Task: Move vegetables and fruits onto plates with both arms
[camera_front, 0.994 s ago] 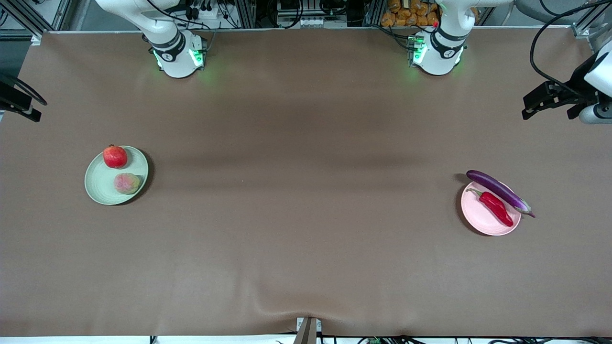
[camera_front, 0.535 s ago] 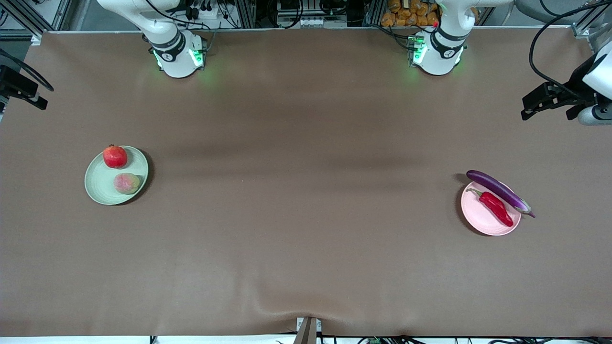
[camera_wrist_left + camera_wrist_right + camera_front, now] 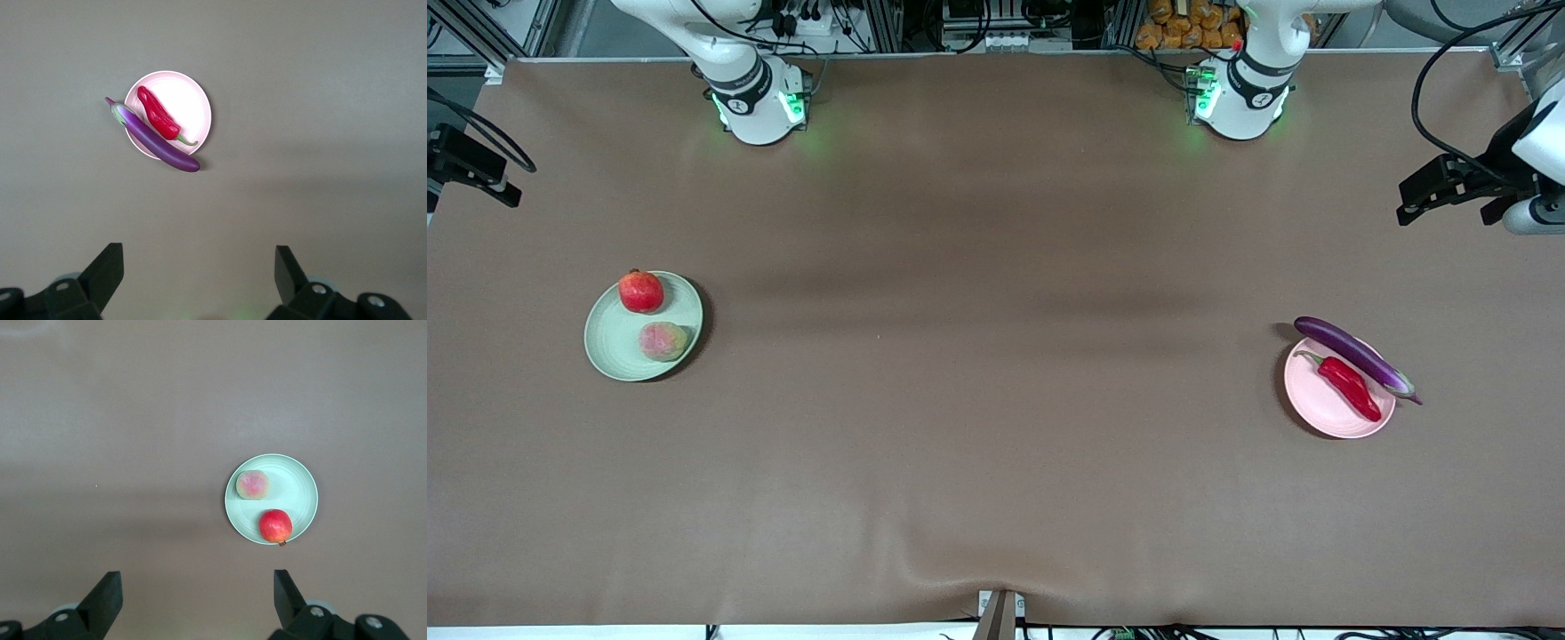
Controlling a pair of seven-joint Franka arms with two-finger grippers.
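The pomegranate and the tan-green fruit sit on the pale green plate toward the right arm's end. The red chili lies on the pale pink plate toward the left arm's end. The purple eggplant rests across that plate's rim, with both ends past it. My left gripper is open and empty, high over bare table beside the pink plate. My right gripper is open and empty, high over bare table beside the green plate.
The brown table cover has a small wrinkle at its front edge. The left arm's hand and the right arm's hand hang at the table's two ends. Both bases stand along the edge farthest from the front camera.
The right arm's hand has drifted a little toward the bases' edge of the table. The left arm's hand has barely moved. The fruits, vegetables and plates have not moved.
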